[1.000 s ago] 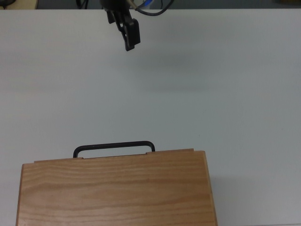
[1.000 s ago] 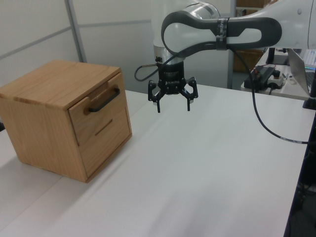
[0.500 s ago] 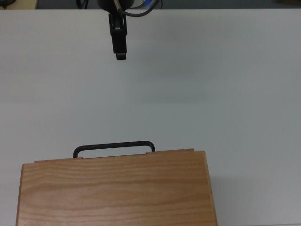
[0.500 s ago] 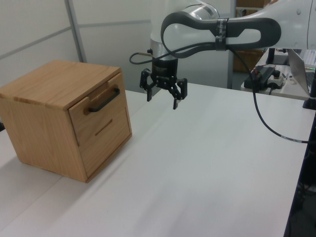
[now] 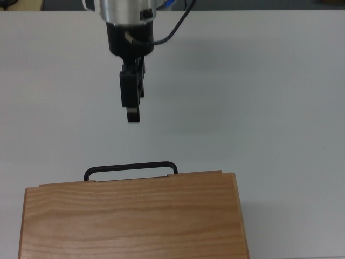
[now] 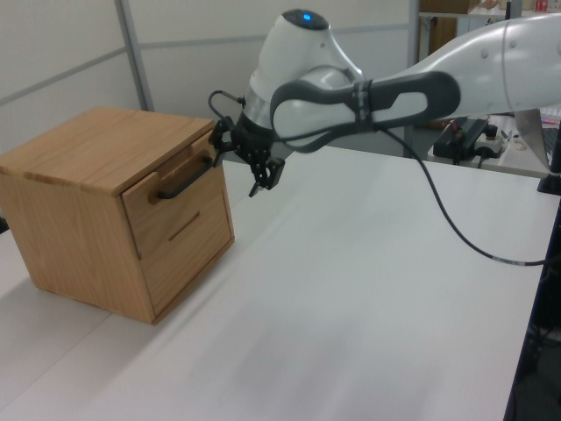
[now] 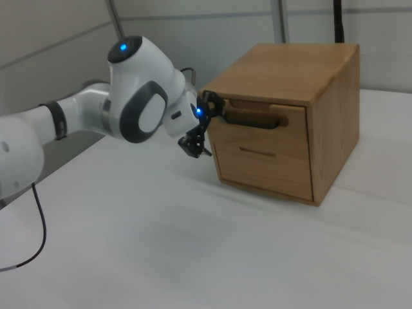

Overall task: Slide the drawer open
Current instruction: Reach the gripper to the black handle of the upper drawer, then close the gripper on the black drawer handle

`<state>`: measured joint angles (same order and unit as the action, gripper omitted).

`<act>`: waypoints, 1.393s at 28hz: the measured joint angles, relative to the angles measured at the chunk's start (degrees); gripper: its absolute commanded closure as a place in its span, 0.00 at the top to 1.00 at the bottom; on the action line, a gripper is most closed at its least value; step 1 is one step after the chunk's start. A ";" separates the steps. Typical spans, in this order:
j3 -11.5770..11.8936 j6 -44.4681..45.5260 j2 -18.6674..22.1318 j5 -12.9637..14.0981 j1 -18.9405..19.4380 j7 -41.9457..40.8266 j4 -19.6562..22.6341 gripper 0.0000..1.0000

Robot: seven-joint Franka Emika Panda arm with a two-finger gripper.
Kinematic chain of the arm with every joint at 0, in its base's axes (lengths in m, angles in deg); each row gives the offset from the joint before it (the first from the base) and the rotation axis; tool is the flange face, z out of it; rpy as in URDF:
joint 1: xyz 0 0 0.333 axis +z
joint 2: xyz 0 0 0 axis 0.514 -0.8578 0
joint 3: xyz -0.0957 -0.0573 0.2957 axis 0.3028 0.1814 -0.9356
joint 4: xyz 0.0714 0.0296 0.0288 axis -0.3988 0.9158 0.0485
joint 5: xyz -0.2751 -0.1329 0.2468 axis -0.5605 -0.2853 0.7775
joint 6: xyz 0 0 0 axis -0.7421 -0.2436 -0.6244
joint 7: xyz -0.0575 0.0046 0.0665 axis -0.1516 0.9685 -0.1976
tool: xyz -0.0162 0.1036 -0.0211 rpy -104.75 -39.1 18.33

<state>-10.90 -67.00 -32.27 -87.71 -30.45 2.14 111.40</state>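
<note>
The wooden cabinet [image 6: 114, 210] is sitting on the white table [image 6: 368, 289], at the left view's left and at the near edge of the top view. The drawer [image 6: 175, 197] is occupying the upper part of the cabinet front, with its front panel lying close to the cabinet face, so it is reading as closed or nearly so. Its black bar handle [image 5: 130, 168] is projecting toward the open table in the top view. A second, lower drawer front [image 7: 264, 168] with a thin slot is sitting beneath it. The gripper [image 6: 245, 162] is hanging in the air in front of the handle, tilted so that its fingers are pointing at the drawer front. In the top view a clear strip of table is separating the fingertips from the handle; in the left and right views the upper finger is overlapping the handle's end, so whether they touch cannot be told there. The fingers are standing apart, one above the other, and holding nothing. The white arm [image 7: 96, 112] is reaching in from the right view's left.
</note>
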 measured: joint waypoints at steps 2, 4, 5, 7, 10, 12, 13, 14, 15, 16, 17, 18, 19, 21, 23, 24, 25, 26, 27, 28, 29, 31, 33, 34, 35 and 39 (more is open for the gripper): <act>0.00 -3.45 -0.99 0.00 -0.01 0.06 0.01 1.00; 0.00 -7.45 -1.91 0.00 -0.06 0.17 0.01 1.00; 0.02 -10.16 -2.51 0.00 -0.13 0.22 0.01 1.00; 0.08 -13.81 -3.33 0.00 -0.22 0.26 -0.02 1.00; 0.24 -19.46 -4.85 0.00 -0.30 0.33 -0.11 1.00; 0.31 -21.61 -5.74 0.00 -0.33 0.36 -0.20 1.00; 0.33 -22.59 -6.23 0.00 -0.34 0.38 -0.28 1.00; 0.34 -23.40 -6.72 0.00 -0.34 0.41 -0.43 0.97; 0.35 -24.29 -7.46 0.00 -0.35 0.56 -0.69 0.94; 0.36 -24.78 -7.99 0.03 -0.36 0.71 -0.87 0.93; 0.36 -25.34 -8.49 0.14 -0.36 0.83 -1.04 0.93; 0.36 -26.10 -9.02 0.32 -0.36 0.85 -1.22 0.93; 0.37 -26.90 -9.56 0.51 -0.37 0.85 -1.43 0.90; 0.37 -28.67 -10.78 0.82 -0.37 0.85 -1.88 0.83; 0.37 -29.81 -11.64 0.86 -0.36 0.85 -2.27 0.76; 0.36 -30.31 -12.02 0.86 -0.35 0.85 -2.42 0.60; 0.35 -30.84 -12.47 0.86 -0.34 0.85 -2.57 0.55; 0.33 -31.10 -12.72 0.86 -0.33 0.85 -2.68 0.52; 0.30 -31.32 -12.93 0.86 -0.32 0.85 -2.78 0.48; 0.27 -31.51 -13.10 0.86 -0.31 0.85 -2.85 0.42; 0.22 -31.77 -13.29 0.86 -0.28 0.85 -2.90 0.38; 0.16 -32.11 -13.40 0.86 -0.23 0.85 -2.91 0.30; 0.11 -32.42 -13.43 0.86 -0.16 0.85 -2.91 0.19; 0.07 -32.52 -13.43 0.86 -0.12 0.85 -2.91 0.14; 0.05 -32.57 -13.43 0.86 -0.09 0.85 -2.94 0.10; 0.01 -32.58 -13.44 0.86 0.01 0.85 -3.16 0.00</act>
<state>-10.88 -99.58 -45.71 -86.84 -30.43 2.99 108.24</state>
